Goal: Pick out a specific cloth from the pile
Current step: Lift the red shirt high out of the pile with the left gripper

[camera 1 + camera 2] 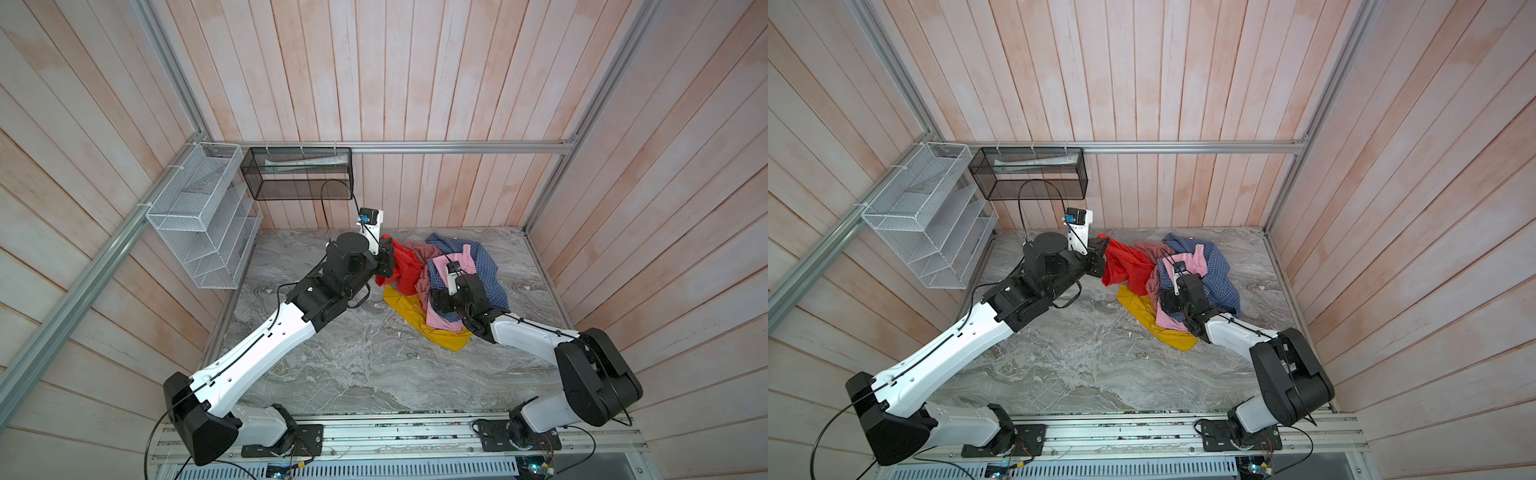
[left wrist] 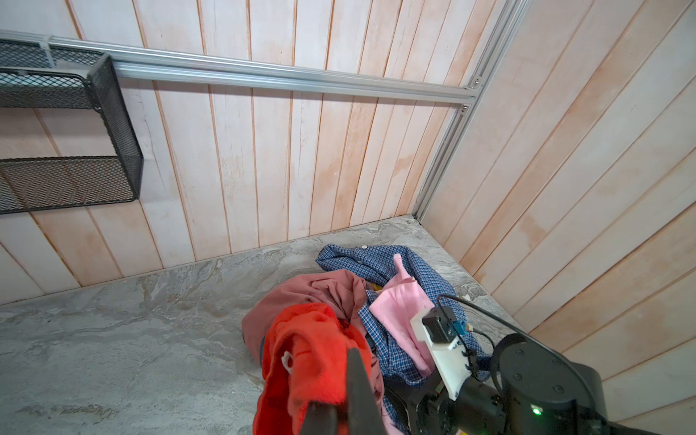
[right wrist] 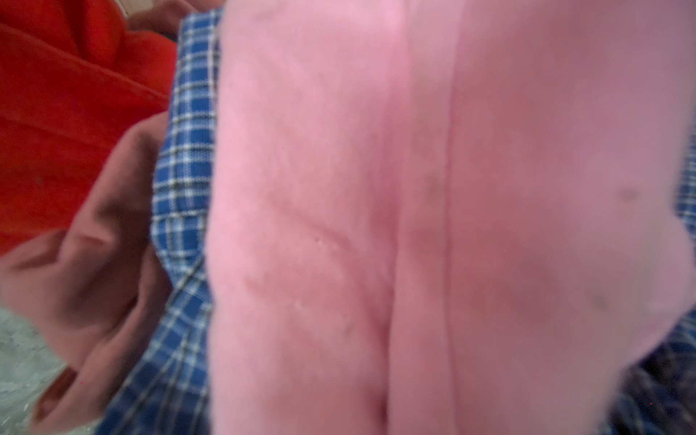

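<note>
pink garment (image 3: pixel 452 188) smothers the right gripper (image 1: pixel 436 300), jaws unreadable in the pile (image 1: pixel 486 266); left gripper (image 2: pixel 339 391) clamped tight on the red cloth (image 2: pixel 312 339).

Thin, matt fabric makes up the pile (image 1: pixel 419 286): the red cloth (image 1: pixel 405 266) looks faintly fuzzy up close, the pink garment (image 3: pixel 414 188) soft and brushed with stitched seams, the blue checked shirt (image 1: pixel 486 266) a crisp woven check, beside a dusty-rose garment (image 2: pixel 320 290) and a mustard-yellow garment (image 1: pixel 405 309). Beneath them is a smooth, grey, marble-patterned tabletop (image 1: pixel 353 365) with a dull sheen. Whitewashed wood planks (image 1: pixel 415 83) line the walls, framed by satin aluminium rail (image 1: pixel 457 146). A black metal mesh basket (image 1: pixel 297 178) and a white wire mesh rack (image 1: pixel 195 216) hang there. The left arm's shell (image 1: pixel 270 340) is glossy white plastic.
</note>
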You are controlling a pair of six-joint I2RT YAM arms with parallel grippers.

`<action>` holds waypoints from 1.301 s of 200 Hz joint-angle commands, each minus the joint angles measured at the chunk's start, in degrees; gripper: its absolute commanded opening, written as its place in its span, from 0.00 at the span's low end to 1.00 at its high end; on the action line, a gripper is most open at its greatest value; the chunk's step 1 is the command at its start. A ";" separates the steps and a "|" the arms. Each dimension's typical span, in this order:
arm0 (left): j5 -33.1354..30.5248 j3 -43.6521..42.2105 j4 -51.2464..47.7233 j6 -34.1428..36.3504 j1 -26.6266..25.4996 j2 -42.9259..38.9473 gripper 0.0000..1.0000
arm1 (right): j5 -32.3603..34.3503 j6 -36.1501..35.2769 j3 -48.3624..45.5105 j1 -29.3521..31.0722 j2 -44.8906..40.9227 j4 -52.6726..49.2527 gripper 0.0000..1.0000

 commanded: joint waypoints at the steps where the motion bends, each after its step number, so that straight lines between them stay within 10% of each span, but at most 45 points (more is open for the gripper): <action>1: -2.68 2.84 2.32 0.91 0.27 -3.87 0.00 | 3.86 1.46 0.57 -1.34 1.63 -3.12 0.87; 260: -21.65 31.61 -0.36 27.06 1.83 -1.84 0.00 | 6.65 1.21 2.04 -1.67 -2.06 -2.99 0.98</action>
